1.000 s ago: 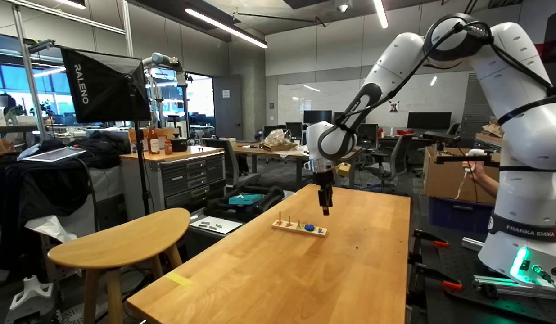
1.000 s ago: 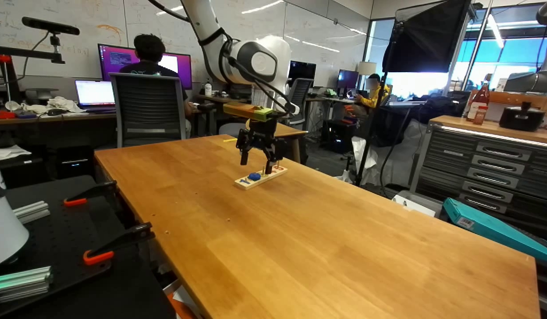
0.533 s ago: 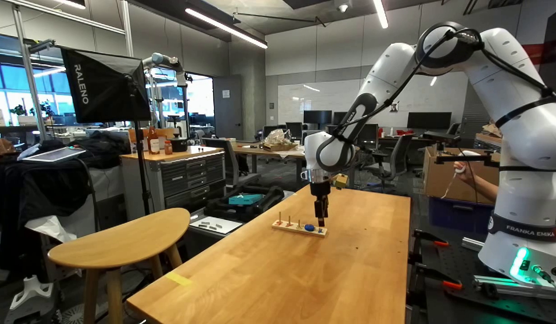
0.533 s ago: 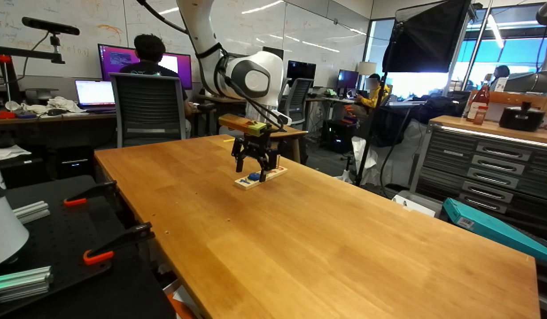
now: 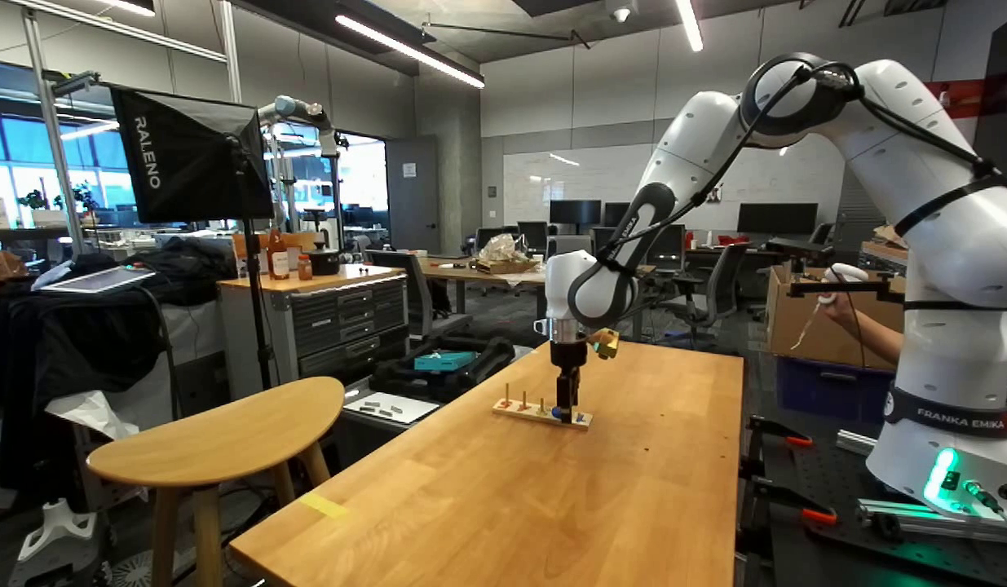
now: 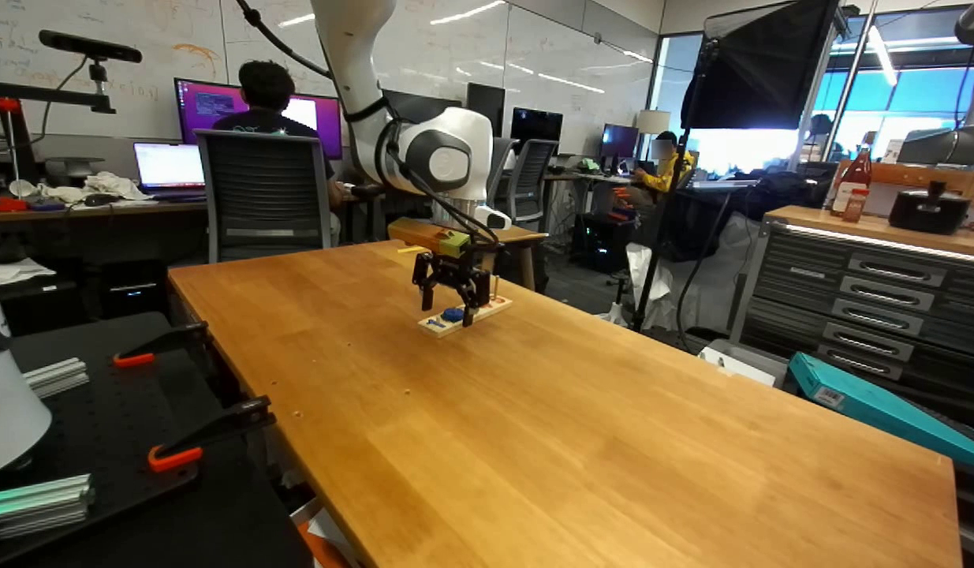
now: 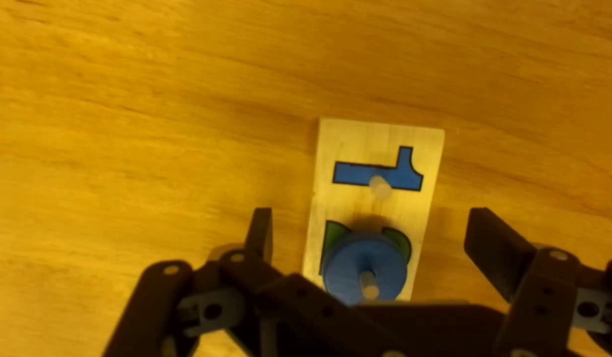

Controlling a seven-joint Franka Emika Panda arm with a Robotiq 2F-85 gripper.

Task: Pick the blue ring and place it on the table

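The blue ring (image 7: 345, 267) sits round a peg on the pale wooden strip (image 7: 330, 144). It also shows in both exterior views (image 5: 556, 412) (image 6: 453, 315); the gripper partly covers it in one of them. The strip lies on the honey-coloured wooden table (image 6: 573, 394). My gripper (image 7: 370, 213) is open and points down low over the strip. In the wrist view its fingers stand on both sides of the strip, with gaps to the ring. The gripper also shows in both exterior views (image 5: 567, 419) (image 6: 447, 312). The ring's lower edge is hidden by the gripper in the wrist view.
More thin pegs (image 5: 507, 393) stand up on the strip's far part. A bare peg (image 7: 380, 187) rises beside the painted blue number. Clamps with orange tips (image 6: 175, 459) grip the black board beside the table. A rounded pale table (image 5: 226, 440) stands beside the long table.
The gripper has come down and shifted along the strip, from above its end to low around the blue ring. It has stayed open. The strip and ring have not moved.
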